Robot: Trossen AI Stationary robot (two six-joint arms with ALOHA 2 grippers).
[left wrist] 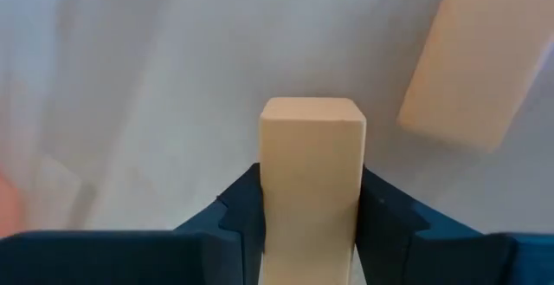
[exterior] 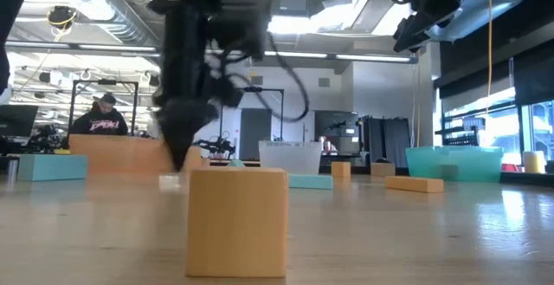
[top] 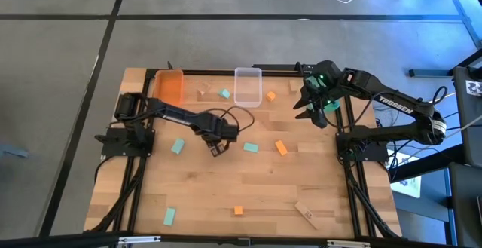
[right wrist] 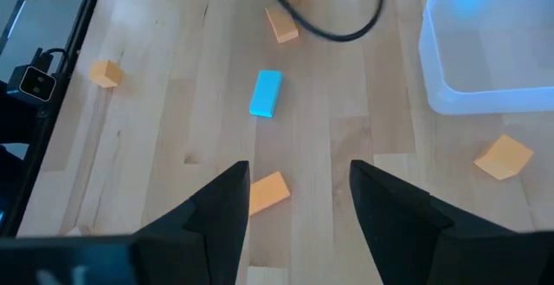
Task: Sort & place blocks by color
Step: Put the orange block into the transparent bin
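My left gripper (top: 218,144) is over the table's middle, pointing down, shut on an orange block (left wrist: 312,177). A second orange block (left wrist: 472,68) lies on the table close beyond it. My right gripper (right wrist: 299,220) hangs open, raised high over the far right part of the table (top: 312,105), touching nothing. Loose on the table lie mint blocks (top: 251,148) (top: 178,146) (top: 224,93), orange blocks (top: 281,148) (top: 271,96) (top: 238,210) and wood blocks (top: 306,214) (top: 203,91). My left gripper pinches the orange block between its two fingers (left wrist: 238,220), which lie on two opposite long sides (left wrist: 268,198). The fingers come from above, pointing down. The block's free end (left wrist: 312,116) sticks out beyond the fingertips. Whether that end touches the table I cannot tell.
An orange bin (top: 169,87) and a clear bin (top: 248,87) stand at the far edge; a teal bin (exterior: 454,162) shows at the right in the low view. A block (exterior: 238,220) stands right in front of the low camera. A person (exterior: 102,116) sits in the room behind.
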